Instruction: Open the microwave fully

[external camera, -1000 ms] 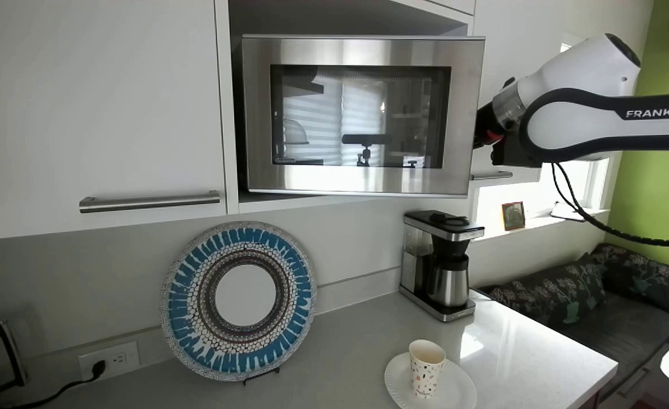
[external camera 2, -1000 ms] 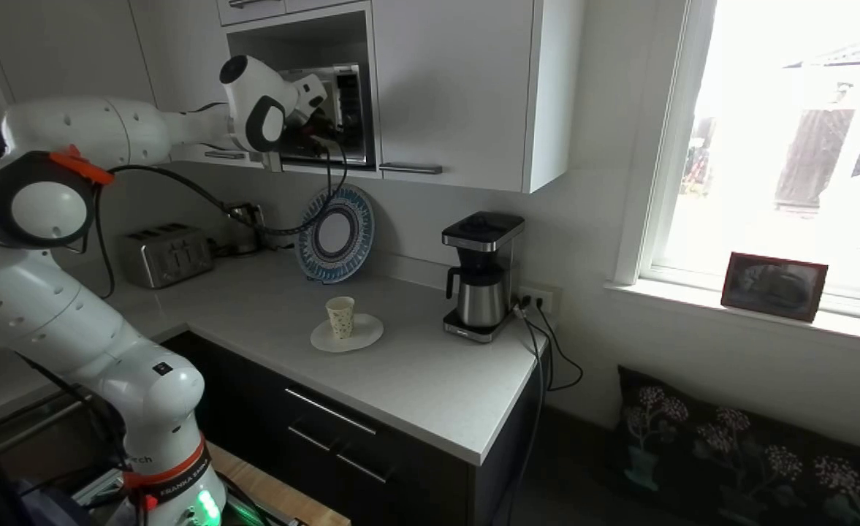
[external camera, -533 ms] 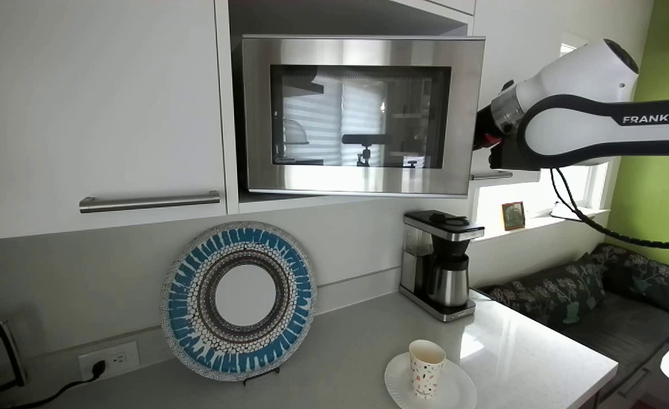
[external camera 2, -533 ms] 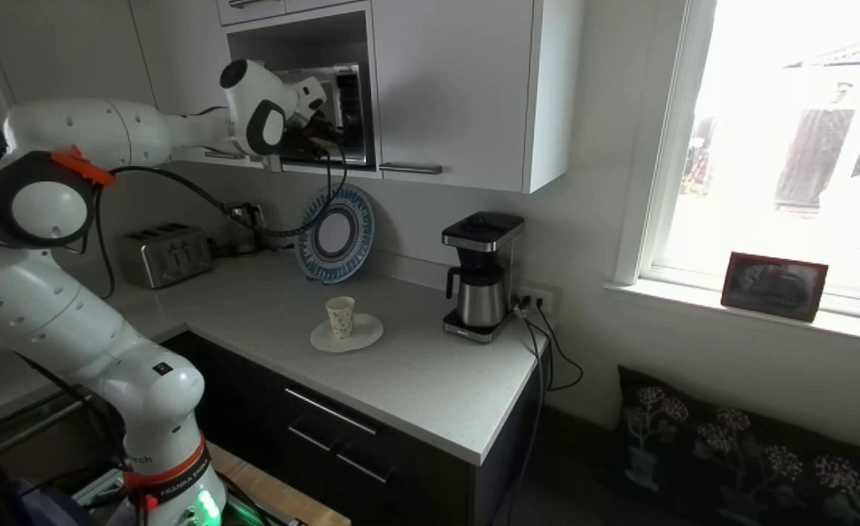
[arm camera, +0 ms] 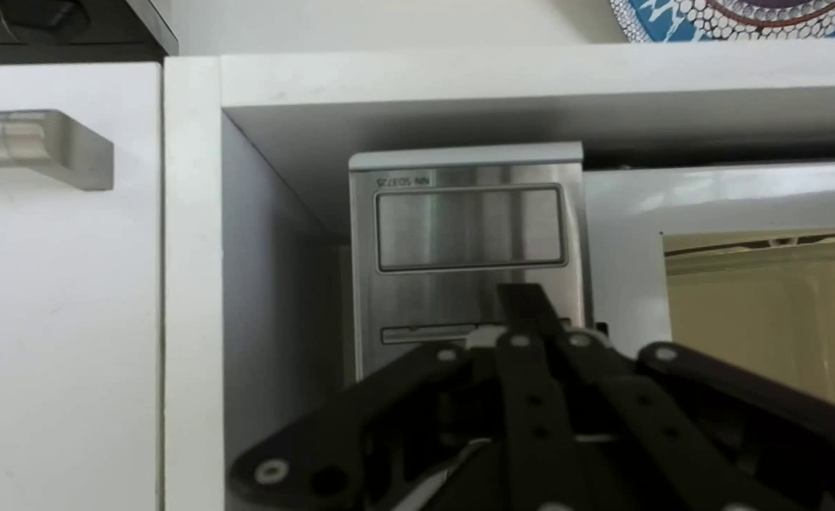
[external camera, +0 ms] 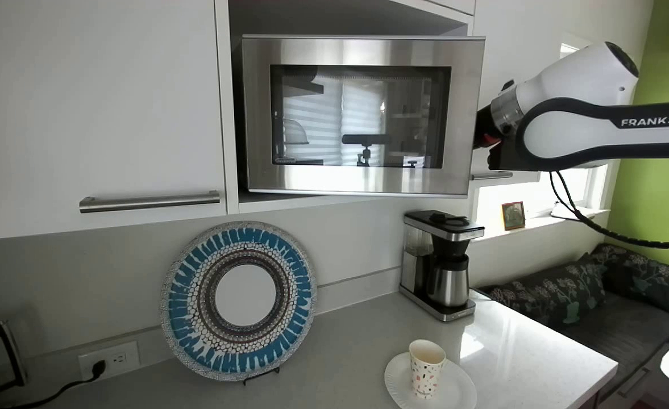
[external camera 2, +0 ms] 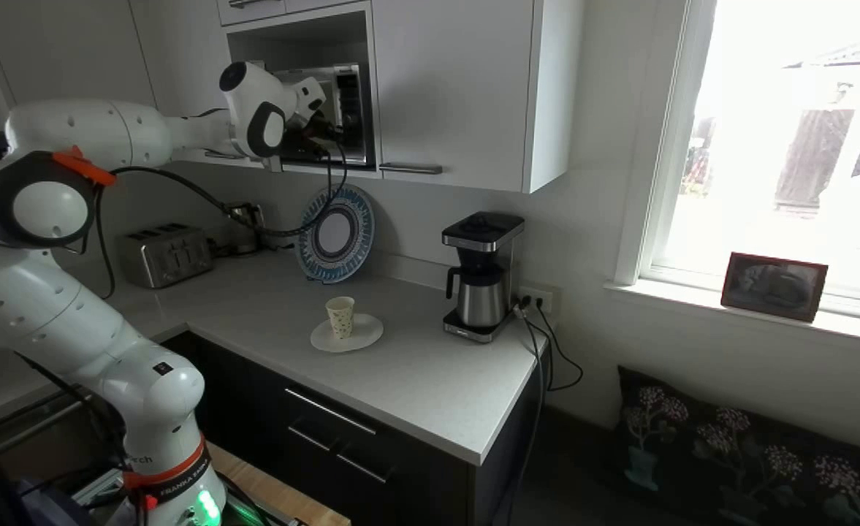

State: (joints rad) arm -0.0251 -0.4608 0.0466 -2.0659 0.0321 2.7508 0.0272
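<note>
Your gripper (arm camera: 528, 306) looks pinched together, nothing in its grip that I can see. In the wrist view it's in front of the button panel (arm camera: 428, 294); can't tell if it's touching, though. Your microwave (external camera 2: 350, 115) sits up in the cabinet nook (external camera 2: 302, 44), door (external camera: 361, 116) swung out, pale inside (arm camera: 772, 326) showing.

Hand (arm camera: 522, 301) seemingly behind microwave door (external camera: 362, 116)
</note>
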